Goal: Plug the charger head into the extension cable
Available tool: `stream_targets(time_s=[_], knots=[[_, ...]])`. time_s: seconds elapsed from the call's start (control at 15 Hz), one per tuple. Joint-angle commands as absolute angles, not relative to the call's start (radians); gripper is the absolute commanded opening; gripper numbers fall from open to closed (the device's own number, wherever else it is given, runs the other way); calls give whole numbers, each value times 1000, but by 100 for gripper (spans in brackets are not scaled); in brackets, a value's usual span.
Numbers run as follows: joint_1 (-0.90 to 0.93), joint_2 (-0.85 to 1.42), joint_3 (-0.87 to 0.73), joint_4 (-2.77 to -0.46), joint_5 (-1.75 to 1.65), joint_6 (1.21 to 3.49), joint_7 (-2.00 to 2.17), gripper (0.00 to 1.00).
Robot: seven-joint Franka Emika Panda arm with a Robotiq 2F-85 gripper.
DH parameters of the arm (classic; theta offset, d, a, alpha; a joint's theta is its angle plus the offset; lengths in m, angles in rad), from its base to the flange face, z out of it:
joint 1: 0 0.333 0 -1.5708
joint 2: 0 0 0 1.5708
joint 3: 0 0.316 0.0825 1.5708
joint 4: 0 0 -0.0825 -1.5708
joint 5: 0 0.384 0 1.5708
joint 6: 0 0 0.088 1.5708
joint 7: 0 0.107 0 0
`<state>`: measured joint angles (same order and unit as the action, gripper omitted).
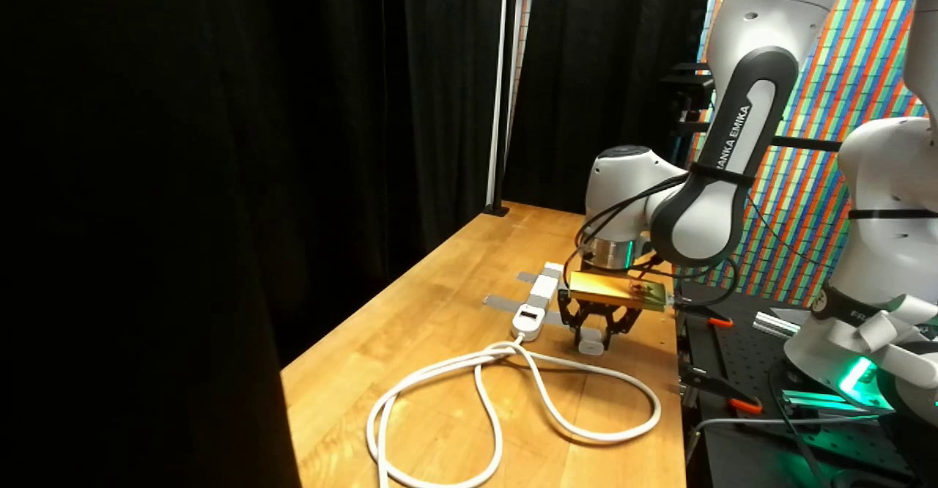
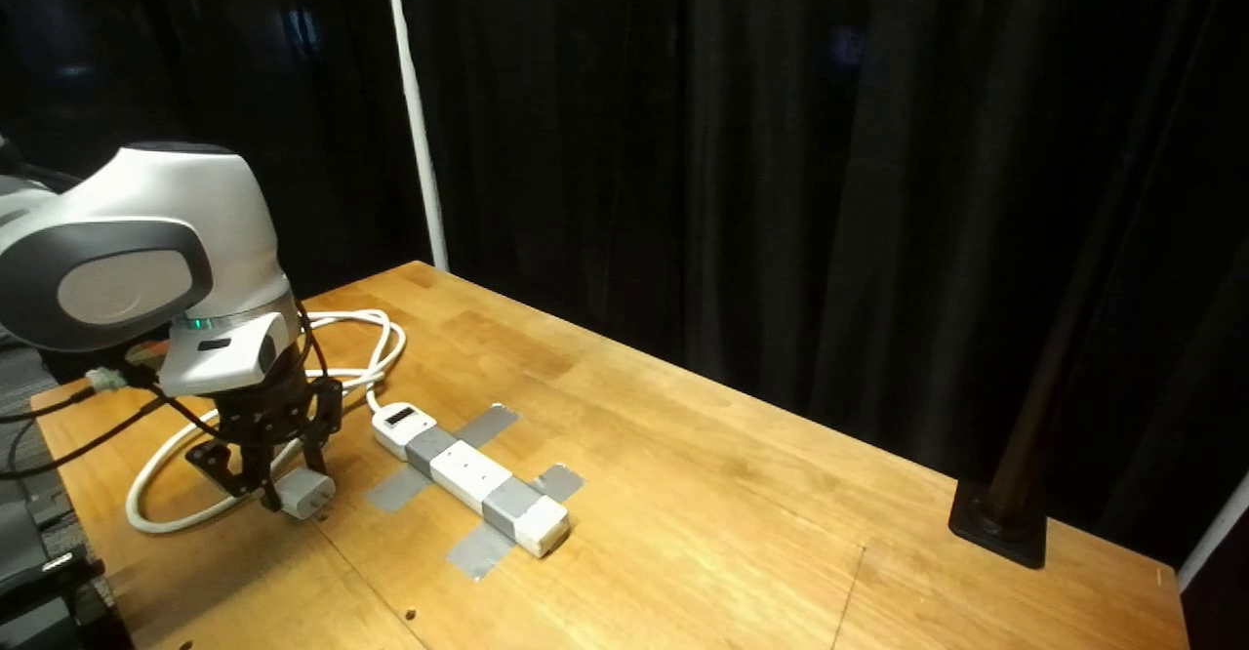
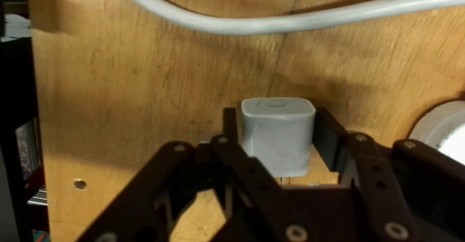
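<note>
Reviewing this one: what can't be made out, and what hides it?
Socket block: mostly beyond the wrist view's right edge.
Dark panel: any text too small in both exterior views.
Extension cable: cut off by an exterior view's bottom edge.
Cable loop: partly behind the gripper in an exterior view.
Charger head: underside hidden by its own body, all views.
</note>
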<state>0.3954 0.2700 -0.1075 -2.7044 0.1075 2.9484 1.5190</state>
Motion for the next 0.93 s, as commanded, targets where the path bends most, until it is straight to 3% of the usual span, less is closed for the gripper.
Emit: stream_targets(time_s=[0.0, 0.53, 0.87], knots=[[349, 234, -64, -2723, 123, 2944, 1523, 23], [149, 104, 74, -2749, 246, 2917, 1328, 23], [-84, -100, 265, -2691, 661, 2748, 931, 23]])
